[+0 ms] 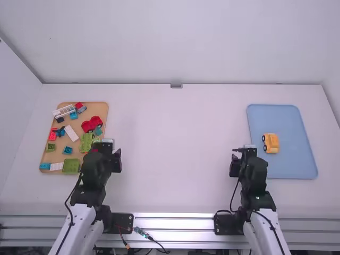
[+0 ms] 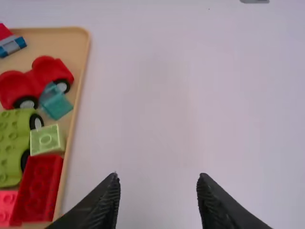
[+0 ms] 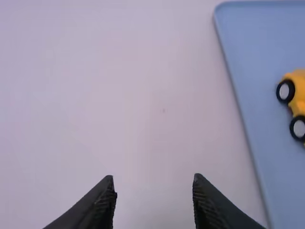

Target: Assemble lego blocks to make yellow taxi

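A yellow taxi (image 1: 271,143) with black wheels sits on the blue tray (image 1: 292,166) at the right; the yellow taxi (image 3: 297,95) shows at the edge of the right wrist view. My right gripper (image 1: 243,151) is over the table just left of that tray, and the right gripper (image 3: 155,191) stands open and holds nothing. Beside the tan tray (image 1: 107,114) of loose blocks is my left gripper (image 1: 109,151); in its wrist view the left gripper (image 2: 158,191) is open, with bare table between its fingers.
The tan tray holds a red car base (image 1: 92,124), a green car base (image 1: 86,142), white blocks (image 1: 71,133), a white ladder piece (image 1: 64,111), a green plate (image 1: 70,166) and several small blocks. White table lies between the trays.
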Robot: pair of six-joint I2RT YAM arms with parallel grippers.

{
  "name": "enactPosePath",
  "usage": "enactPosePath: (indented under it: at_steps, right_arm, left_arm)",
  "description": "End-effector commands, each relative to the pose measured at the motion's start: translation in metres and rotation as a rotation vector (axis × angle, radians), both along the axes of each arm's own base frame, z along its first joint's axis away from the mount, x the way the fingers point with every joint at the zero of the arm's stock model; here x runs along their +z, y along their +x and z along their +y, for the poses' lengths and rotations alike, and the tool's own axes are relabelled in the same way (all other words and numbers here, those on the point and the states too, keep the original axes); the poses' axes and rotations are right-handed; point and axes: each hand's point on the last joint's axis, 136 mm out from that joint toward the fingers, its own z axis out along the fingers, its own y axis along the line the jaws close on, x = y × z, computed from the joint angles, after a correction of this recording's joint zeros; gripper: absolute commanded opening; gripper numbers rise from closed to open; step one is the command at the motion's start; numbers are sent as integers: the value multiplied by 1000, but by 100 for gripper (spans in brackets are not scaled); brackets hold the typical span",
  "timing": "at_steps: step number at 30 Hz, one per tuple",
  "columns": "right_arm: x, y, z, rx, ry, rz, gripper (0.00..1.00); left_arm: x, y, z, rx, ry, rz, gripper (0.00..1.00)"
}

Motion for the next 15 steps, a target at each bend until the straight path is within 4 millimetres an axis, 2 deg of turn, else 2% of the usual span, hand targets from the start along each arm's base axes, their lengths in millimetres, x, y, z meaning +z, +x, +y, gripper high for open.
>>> enactPosePath:
  at_steps: [1, 2, 6, 15]
  right_arm:
    - [-13, -8, 0, -3, 1, 1, 37]
    - [-20, -12, 0, -3, 1, 1, 34]
    - [-4, -7, 0, -3, 1, -77, 26]
    - [31, 0, 0, -3, 2, -235, 10]
  left_arm:
    - [-12, -7, 3, 12, 7, -2, 37]
    - [-19, -11, 3, 12, 7, -2, 34]
    - [-34, -19, 3, 12, 7, -11, 26]
    - [1, -13, 3, 13, 6, -167, 10]
